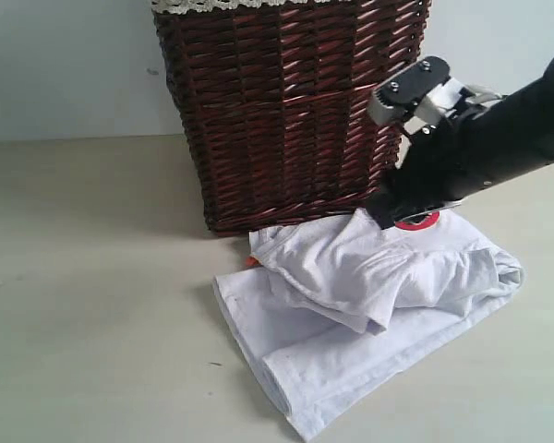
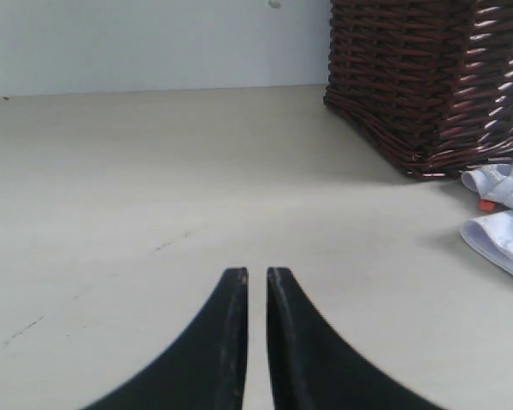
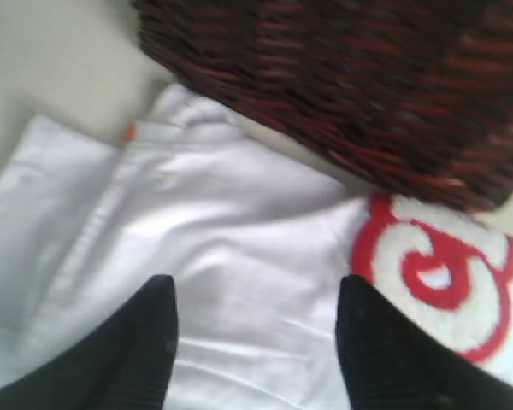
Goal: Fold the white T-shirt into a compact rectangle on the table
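Pale beige table [image 1: 83, 314] is carrying the white T-shirt [image 1: 369, 277], lying bunched directly under the right gripper [image 3: 256, 295], jaws standing wide and empty beside the wicker basket [image 1: 286, 111], left gripper [image 2: 256, 278] hanging pinched together well away; the fold is probably needing one clean edge pinched squarely.

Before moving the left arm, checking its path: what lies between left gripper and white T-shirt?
Bare table only, left gripper to white T-shirt, per left wrist view.
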You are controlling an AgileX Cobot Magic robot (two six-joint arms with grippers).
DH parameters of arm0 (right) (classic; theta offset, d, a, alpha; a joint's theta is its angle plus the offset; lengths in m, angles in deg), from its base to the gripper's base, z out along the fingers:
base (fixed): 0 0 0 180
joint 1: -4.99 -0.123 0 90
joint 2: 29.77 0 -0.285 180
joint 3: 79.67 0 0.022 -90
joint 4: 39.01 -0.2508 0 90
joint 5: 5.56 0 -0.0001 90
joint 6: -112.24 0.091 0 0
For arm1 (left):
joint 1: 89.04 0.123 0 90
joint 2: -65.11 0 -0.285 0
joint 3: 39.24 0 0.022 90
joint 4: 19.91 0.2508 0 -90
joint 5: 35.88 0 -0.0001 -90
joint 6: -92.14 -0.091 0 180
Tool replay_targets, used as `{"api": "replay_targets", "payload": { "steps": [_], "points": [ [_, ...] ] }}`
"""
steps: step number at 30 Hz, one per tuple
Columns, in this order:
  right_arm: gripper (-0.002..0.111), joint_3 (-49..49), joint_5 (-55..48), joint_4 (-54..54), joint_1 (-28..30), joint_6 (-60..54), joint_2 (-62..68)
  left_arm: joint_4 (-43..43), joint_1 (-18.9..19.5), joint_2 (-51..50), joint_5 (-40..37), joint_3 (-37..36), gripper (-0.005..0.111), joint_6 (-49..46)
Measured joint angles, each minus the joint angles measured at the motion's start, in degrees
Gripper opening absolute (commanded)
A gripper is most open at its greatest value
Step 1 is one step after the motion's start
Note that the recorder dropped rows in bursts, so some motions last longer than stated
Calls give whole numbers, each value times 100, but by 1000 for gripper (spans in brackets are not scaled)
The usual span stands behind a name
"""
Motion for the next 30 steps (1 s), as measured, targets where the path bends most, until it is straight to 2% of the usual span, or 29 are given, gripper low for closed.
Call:
{"api": "replay_targets", "payload": {
  "steps": [3, 4, 8, 12, 15, 19, 20, 23, 27, 28, 30],
  "points": [
    [4, 0, 135, 267, 419, 477, 346, 0, 0, 0, 0, 0, 11, 0],
    [0, 0, 206, 296, 536, 555, 508, 0, 0, 0, 0, 0, 11, 0],
    [0, 0, 321, 353, 677, 546, 1141, 0, 0, 0, 0, 0, 11, 0],
    [0, 0, -89, 353, 527, 416, 1456, 0, 0, 0, 0, 0, 11, 0],
    [0, 9, -995, 363, 87, 28, 1432, 0, 0, 0, 0, 0, 11, 0],
    [0, 9, -1140, 365, -331, -14, 748, 0, 0, 0, 0, 0, 11, 0],
    [0, 9, -982, 350, -345, -14, 522, 0, 0, 0, 0, 0, 11, 0],
    [0, 9, 698, -173, -143, 365, -824, 0, 0, 0, 0, 0, 11, 0],
    [5, -332, 4283, -1587, 403, 1249, -2603, 0, 0, 0, 0, 0, 11, 0],
    [6, -536, 4745, -1679, 579, 1279, -3089, 0, 0, 0, 0, 0, 11, 0],
    [6, -1076, 4663, -1631, 1044, 979, -3946, 0, 0, 0, 0, 0, 11, 0]
  ]
}}
